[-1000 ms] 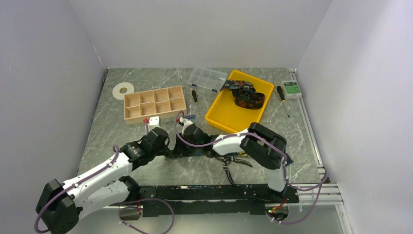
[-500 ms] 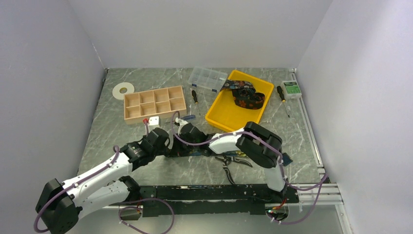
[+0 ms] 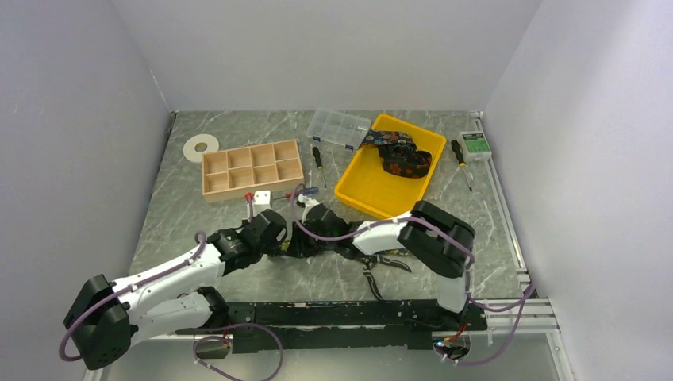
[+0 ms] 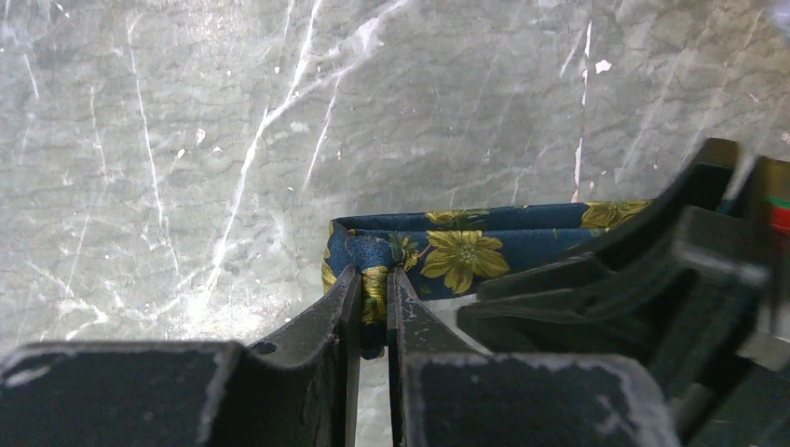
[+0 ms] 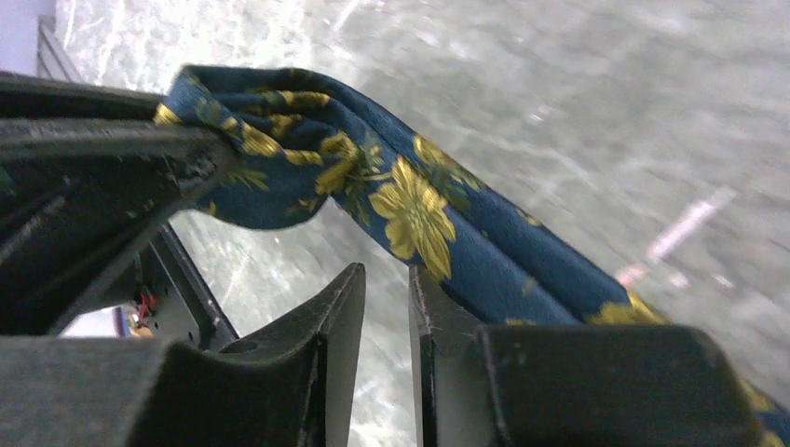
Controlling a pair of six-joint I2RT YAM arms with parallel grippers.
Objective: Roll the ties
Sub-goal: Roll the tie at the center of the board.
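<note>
Grey marbled table (image 3: 484, 218), far side bearing white disc (image 3: 201, 147), wooden divided box (image 3: 252, 169), clear organiser (image 3: 339, 127), yellow tray (image 3: 361, 186), one screwdriver (image 3: 317, 157) beside the tray, second screwdriver (image 3: 460, 159) beyond it, green box (image 3: 476, 143), pliers (image 3: 371, 274) and tie (image 4: 484, 244) towards the near edge.

Both arms are built alike: the left arm (image 3: 163, 282) and the right arm (image 3: 381, 232) are shaped from smooth white shells joined by bulky, rounded black joint housings. Purple cables (image 3: 333, 236) are looped along both. The left claw (image 4: 373, 284) and right claw (image 5: 385, 284) are each formed of two matte black, scuffed, tapering fingers.
</note>
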